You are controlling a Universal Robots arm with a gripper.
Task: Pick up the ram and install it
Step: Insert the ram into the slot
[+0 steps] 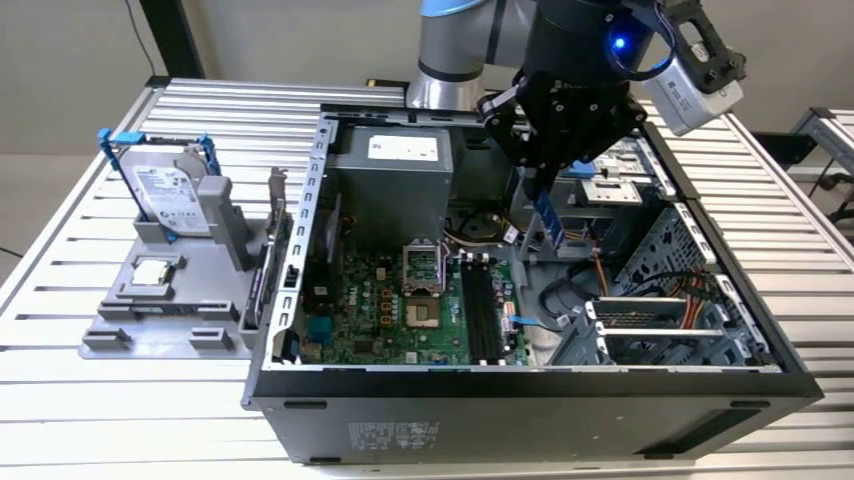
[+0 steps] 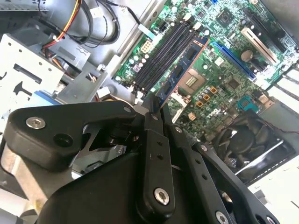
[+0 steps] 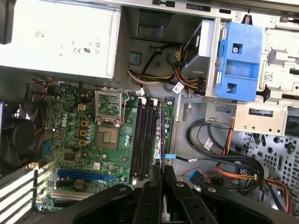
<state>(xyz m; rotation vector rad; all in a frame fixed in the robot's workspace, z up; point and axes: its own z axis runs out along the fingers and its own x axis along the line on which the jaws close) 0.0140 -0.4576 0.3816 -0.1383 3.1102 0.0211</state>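
Note:
My gripper [image 1: 547, 185] hangs over the open computer case [image 1: 400, 395], shut on the ram [image 1: 545, 218]. The ram is a thin bluish stick with black chips, hanging down from the fingers above the right part of the motherboard. In the second wrist view the ram [image 2: 183, 69] sticks out from the gripper [image 2: 156, 109] toward the black memory slots [image 2: 161, 56]. The first wrist view shows the ram [image 3: 161, 140] edge-on, beside the black slots [image 3: 144, 137] and apart from them, with the gripper [image 3: 162, 171] closed on it. The slots [image 1: 481, 305] hold nothing.
A grey stand at the exterior view's left carries a silver hard drive [image 1: 167, 195] and a small processor chip [image 1: 154, 270]. Inside the case are the power supply [image 3: 60, 37], the processor socket [image 3: 108, 137], a fan [image 2: 243, 140], a blue drive caddy [image 3: 238, 60] and loose cables [image 3: 233, 163].

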